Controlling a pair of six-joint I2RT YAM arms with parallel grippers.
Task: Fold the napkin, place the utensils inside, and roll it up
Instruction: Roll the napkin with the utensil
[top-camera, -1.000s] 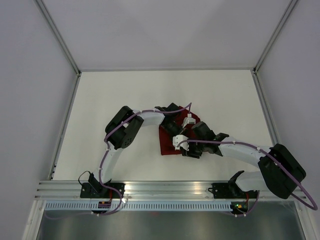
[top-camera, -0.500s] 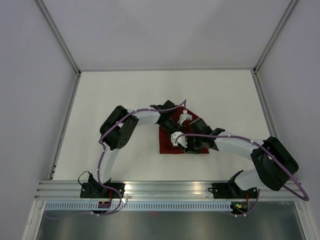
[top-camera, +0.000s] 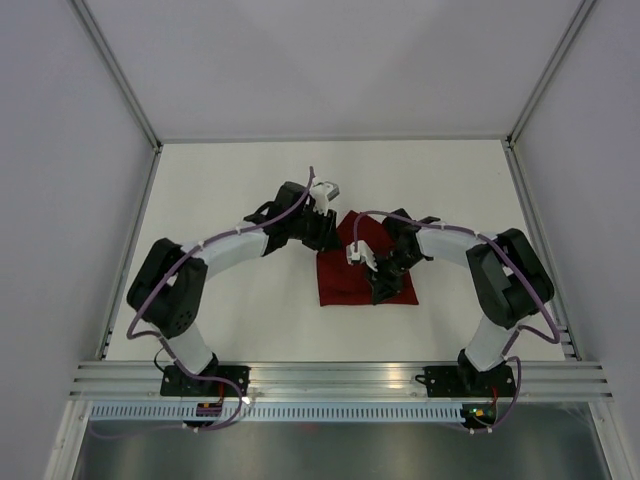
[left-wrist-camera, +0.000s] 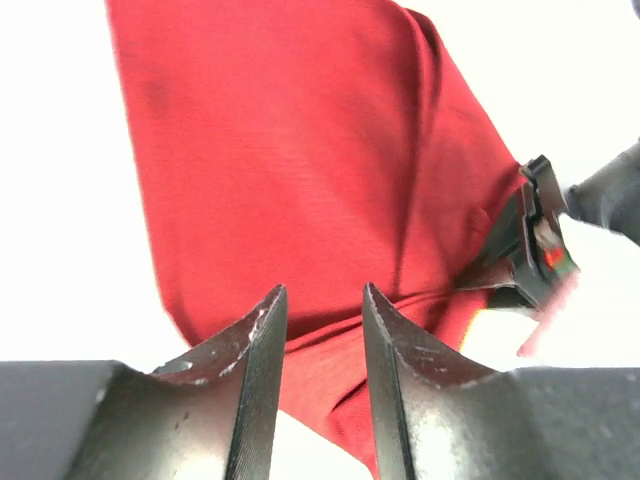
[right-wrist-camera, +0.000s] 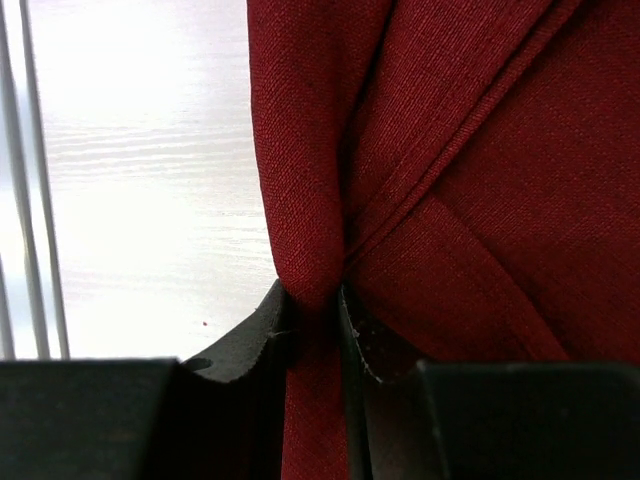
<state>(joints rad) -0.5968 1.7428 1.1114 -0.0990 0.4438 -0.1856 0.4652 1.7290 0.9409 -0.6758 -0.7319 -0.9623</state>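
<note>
The right fingers (right-wrist-camera: 250, 340) are pinching a raised fold of the napkin (top-camera: 345, 285), closed tight on the cloth at its near-right part. A second ago they were standing wide. The left fingers (left-wrist-camera: 250, 350) are parted with nothing between them and are hovering just off the napkin's far-left edge. A second ago they were closed at its near part, so they have let go and drawn back. The napkin is lying folded and creased in much the same spot on the surface (top-camera: 220, 190). The hold is passing from left to right, which likely means the right arm is taking over to turn or roll the fold. I cannot tell whether the knife is lying inside the folds.
</note>
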